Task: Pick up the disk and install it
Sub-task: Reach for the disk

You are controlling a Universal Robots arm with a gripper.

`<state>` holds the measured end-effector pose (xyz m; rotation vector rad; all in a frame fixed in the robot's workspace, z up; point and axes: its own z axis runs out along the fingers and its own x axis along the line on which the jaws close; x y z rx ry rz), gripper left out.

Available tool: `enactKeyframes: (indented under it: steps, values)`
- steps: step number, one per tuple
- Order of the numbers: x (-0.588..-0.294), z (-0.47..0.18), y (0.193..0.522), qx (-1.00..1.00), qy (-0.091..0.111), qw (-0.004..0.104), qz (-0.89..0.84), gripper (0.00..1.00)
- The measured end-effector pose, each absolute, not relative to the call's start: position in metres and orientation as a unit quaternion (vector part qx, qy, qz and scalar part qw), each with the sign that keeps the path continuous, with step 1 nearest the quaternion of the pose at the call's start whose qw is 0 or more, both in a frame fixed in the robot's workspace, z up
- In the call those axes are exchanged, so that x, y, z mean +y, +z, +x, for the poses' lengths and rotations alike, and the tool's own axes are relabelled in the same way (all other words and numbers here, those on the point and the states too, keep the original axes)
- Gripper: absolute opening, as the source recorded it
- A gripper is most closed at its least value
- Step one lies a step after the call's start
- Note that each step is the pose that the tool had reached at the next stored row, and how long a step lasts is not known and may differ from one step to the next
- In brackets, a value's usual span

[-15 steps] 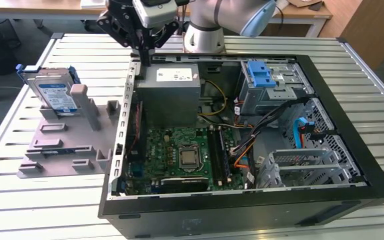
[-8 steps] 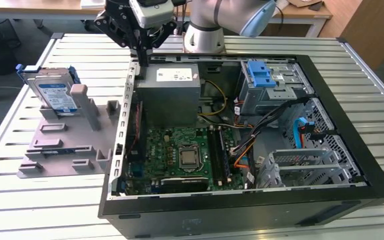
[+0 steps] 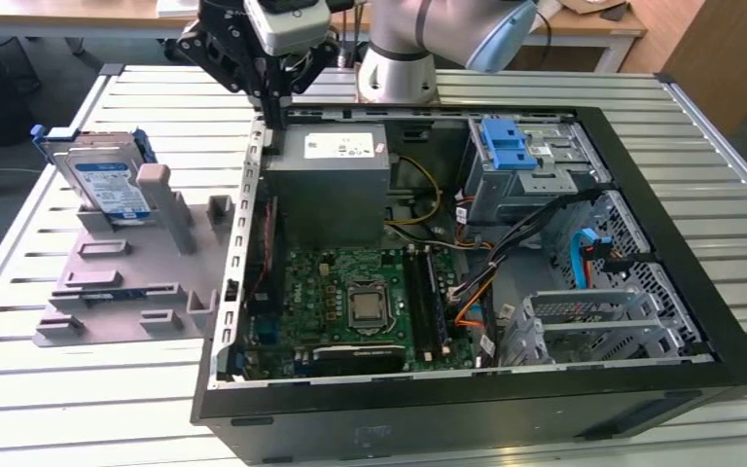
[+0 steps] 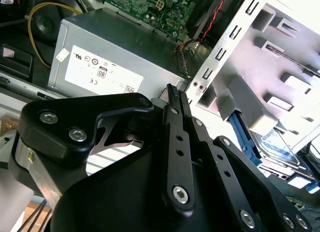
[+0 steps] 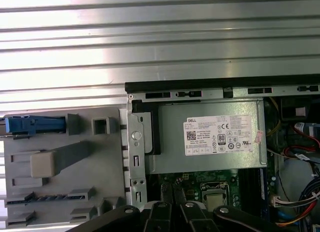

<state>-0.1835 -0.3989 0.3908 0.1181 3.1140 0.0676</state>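
Fingers (image 4: 176,142): drawn narrow, almost together, nothing between them. In the first wrist view the two dark tips sit side by side with a slim gap.

Gripper (image 3: 273,109) (image 4: 172,91) (image 5: 172,193): points straight down from the arm (image 3: 426,39). It hangs at the far corner of the case (image 3: 685,292) on the exterior view's left, right at the wall's rim. Cannot tell whether it touches the rim.

Power supply (image 3: 335,175) (image 4: 110,62) (image 5: 210,137): grey box with a white sticker, inside the case, just beside the gripper.

Disk (image 3: 108,180) (image 4: 274,142) (image 5: 35,124): not held, and apart from the gripper.
- Stands on edge, tilted back a little, in a slot at the far end of the holder (image 3: 127,282) (image 5: 60,182).
- Blue carrier frames it; the label faces the exterior camera.
- The first wrist view shows it edge-on as a blue strip.

Holder: grey, moulded, with several slots and blocks. It lies flat just outside the case wall, on the exterior view's left.

Case: black tower on its side, open face up.
- Green board (image 3: 347,292) sits nearer the exterior camera than the power supply.
- Blue-latched cage (image 3: 529,165) is in the far part, toward the exterior view's right, with loose cables beside it.

Table (image 3: 62,409): slatted metal, carries both case and holder.
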Motion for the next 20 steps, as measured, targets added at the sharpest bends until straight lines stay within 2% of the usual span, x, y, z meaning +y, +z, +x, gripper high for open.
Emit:
enactKeyframes:
  steps: [20]
  values:
    - [-0.399,-0.197,0.390,0.999,0.022,0.012,0.038,0.15]
